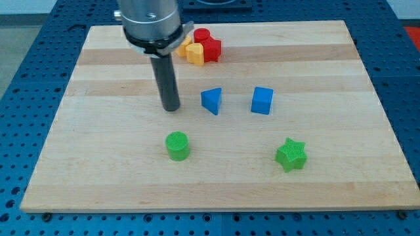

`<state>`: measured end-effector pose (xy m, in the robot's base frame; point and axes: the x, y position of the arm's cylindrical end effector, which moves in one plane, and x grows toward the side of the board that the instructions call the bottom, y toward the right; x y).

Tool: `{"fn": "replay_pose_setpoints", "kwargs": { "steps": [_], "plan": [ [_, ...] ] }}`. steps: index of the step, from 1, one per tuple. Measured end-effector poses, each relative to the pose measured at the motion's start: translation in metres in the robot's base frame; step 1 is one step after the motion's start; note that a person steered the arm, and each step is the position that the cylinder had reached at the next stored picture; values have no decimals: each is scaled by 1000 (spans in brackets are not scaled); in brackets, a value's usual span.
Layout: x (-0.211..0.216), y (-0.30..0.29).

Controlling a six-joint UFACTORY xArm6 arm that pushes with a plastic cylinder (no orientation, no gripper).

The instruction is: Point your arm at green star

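My tip (171,108) rests on the wooden board (98,170), in the board's middle-left part; it touches no block and holds nothing — the rod stands bare and upright. The green star (291,155) lies well apart from my tip, toward the view's right and lower down, near the board's bottom edge. Nearer things: the blue triangular block (212,101) sits just to the right of my tip, with a clear gap; the blue cube (262,100) is farther right, at about the same height. The green cylinder (177,145) is below my tip, almost straight down. Above and to the right — a cluster of red blocks (209,43) and yellow blocks (193,52), touching each other, shapes hard to make out.
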<state>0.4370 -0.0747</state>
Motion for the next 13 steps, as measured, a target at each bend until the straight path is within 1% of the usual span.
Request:
{"fn": "replay_pose_setpoints", "kwargs": {
  "steps": [1,4,5,6,7,8,9,10,11,12,13],
  "plan": [
    [-5,46],
    [-1,91],
    [31,83],
    [54,101],
    [48,152],
    [57,225],
    [115,248],
    [167,190],
    [145,135],
    [81,137],
    [105,126]
  ]
}}
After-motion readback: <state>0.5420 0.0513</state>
